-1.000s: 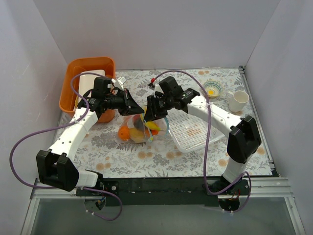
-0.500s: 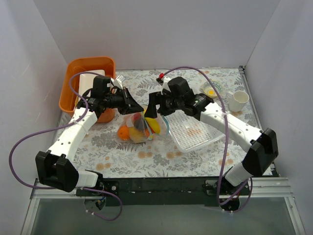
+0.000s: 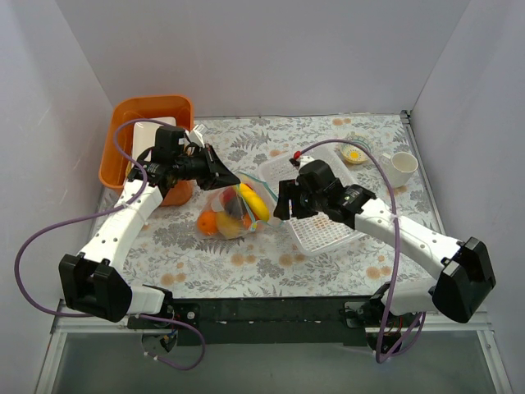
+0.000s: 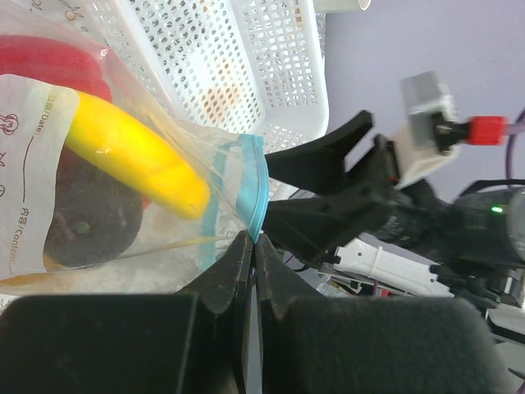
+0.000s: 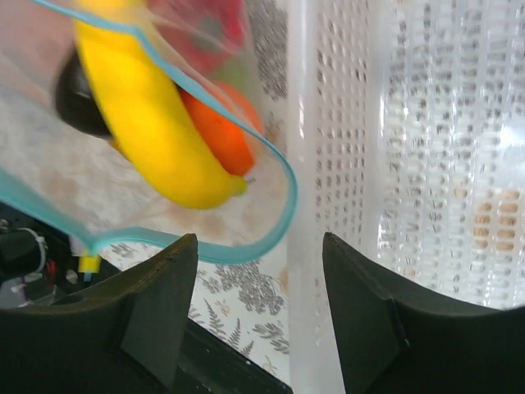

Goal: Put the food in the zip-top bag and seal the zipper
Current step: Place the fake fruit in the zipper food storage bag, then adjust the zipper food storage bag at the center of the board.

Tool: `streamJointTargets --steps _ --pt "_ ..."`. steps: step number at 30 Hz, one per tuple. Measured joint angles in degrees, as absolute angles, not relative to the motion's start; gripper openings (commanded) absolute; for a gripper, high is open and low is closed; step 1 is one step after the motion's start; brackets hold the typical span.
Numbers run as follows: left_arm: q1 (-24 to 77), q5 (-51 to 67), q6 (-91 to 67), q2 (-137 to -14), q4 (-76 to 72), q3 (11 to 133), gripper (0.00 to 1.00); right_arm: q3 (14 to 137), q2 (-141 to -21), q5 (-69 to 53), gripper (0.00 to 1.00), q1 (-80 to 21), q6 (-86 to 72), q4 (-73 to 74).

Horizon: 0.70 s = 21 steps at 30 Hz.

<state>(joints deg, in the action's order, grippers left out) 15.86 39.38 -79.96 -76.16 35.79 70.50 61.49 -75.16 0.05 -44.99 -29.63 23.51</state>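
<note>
The zip-top bag (image 3: 232, 212) lies at the table's middle with the food inside: a banana (image 3: 255, 202), an orange (image 3: 208, 222) and dark pieces. My left gripper (image 3: 235, 182) is shut on the zipper (image 4: 253, 190), the light blue strip at the bag's mouth, and holds that edge up. The left wrist view shows the banana (image 4: 131, 152), a dark purple ball (image 4: 82, 222) and a red piece (image 4: 49, 66) through the plastic. My right gripper (image 3: 283, 202) is open and empty, to the right of the bag. In its view (image 5: 258, 246) the zipper (image 5: 275, 217) curves open around the banana (image 5: 148, 131) and an orange (image 5: 225, 139).
A white perforated basket (image 3: 328, 234) lies right of the bag, under my right gripper; it also shows in the right wrist view (image 5: 410, 164). An orange bin (image 3: 123, 131) stands at the back left. A small bowl (image 3: 355, 153) and a white cup (image 3: 399, 168) stand at the back right.
My right gripper has let go of the bag's mouth and drawn back to the right and nearer, over the basket. The left gripper has kept its hold.
</note>
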Motion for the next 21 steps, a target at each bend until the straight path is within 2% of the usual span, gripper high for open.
streamJointTargets --steps 7,17,21 --pt "15.9 39.4 -79.9 -76.2 36.0 70.5 0.0 57.5 -76.1 1.0 0.61 -44.9 -31.4 23.5" --pt "15.9 39.4 -79.9 -76.2 36.0 70.5 0.0 57.5 -79.2 1.2 0.41 -42.7 -31.7 19.4" --pt "15.9 39.4 -79.9 -76.2 36.0 70.5 0.0 57.5 -80.6 -0.2 0.38 -41.7 -31.7 17.8"
